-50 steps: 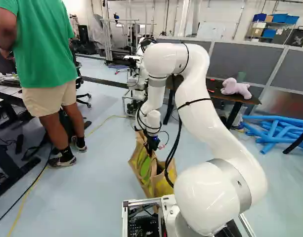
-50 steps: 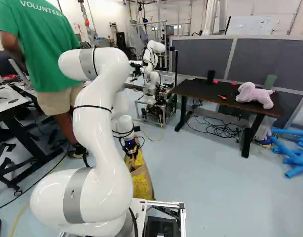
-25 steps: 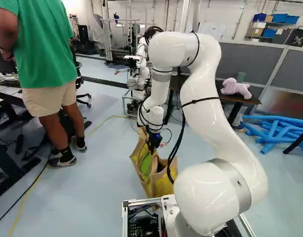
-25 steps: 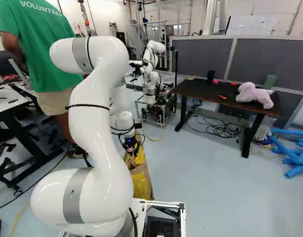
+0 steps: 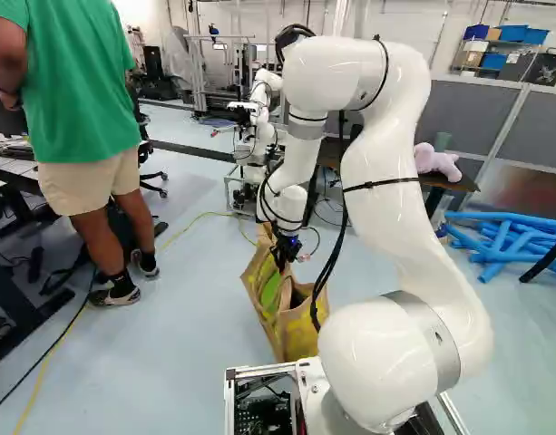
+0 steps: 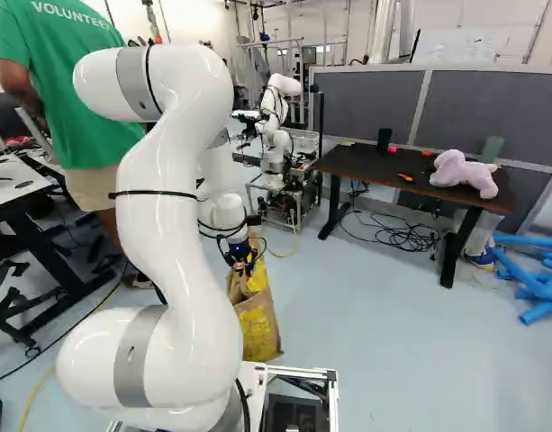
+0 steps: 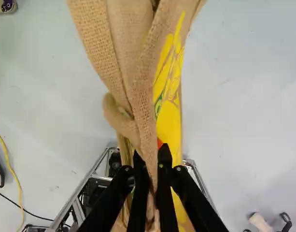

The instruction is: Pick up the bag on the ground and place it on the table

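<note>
The hand [image 7: 151, 178] grasps the burlap bag [image 6: 258, 326] by its top, presumably so it hangs upright for the bench [image 6: 370, 165].

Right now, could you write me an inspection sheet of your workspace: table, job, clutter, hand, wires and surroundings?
Table surface: the dark table carries a pink stuffed toy and a small orange object.
Job's things: the brown and yellow bag is not on the table; whether its bottom touches the floor, I cannot tell.
Clutter: blue foam tubes lie piled on the floor beyond the table's end.
Hand: my hand is closed on the bag's cloth near its top.
Cables: tangled black wires lie under the table; a yellow cable runs across the floor.
Surroundings: another robot stands beyond the bag.
</note>
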`<state>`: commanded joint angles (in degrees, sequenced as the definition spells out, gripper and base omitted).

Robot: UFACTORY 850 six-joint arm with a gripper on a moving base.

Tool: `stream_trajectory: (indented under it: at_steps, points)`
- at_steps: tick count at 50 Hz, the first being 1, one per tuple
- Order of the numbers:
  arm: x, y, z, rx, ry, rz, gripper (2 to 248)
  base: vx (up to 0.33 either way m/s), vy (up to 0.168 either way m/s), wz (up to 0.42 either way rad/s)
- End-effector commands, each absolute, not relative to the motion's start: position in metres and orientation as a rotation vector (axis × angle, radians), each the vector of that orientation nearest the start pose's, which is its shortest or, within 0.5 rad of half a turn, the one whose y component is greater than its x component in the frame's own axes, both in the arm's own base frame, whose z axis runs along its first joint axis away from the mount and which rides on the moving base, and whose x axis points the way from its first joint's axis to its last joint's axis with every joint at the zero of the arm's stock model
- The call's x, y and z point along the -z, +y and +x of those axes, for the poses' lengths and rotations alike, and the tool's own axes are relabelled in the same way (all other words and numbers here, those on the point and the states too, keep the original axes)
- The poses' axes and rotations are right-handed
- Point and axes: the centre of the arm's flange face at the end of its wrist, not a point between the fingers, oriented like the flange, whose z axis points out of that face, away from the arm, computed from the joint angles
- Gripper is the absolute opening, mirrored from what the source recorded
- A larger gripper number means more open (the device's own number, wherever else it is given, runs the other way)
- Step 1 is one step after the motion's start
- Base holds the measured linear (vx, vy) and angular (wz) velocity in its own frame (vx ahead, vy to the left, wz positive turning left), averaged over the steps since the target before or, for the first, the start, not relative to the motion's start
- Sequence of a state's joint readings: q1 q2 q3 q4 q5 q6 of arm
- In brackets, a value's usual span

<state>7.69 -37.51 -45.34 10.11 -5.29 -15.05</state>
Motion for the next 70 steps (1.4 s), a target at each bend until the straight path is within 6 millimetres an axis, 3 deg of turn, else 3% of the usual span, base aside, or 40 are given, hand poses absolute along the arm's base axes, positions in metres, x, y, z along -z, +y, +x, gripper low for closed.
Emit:
stream_trajectory:
  at_steps: [70]
  points:
    - [-0.286,0.048,0.443,0.073,-0.297,-3.072,23,0.000,0.000,0.000]
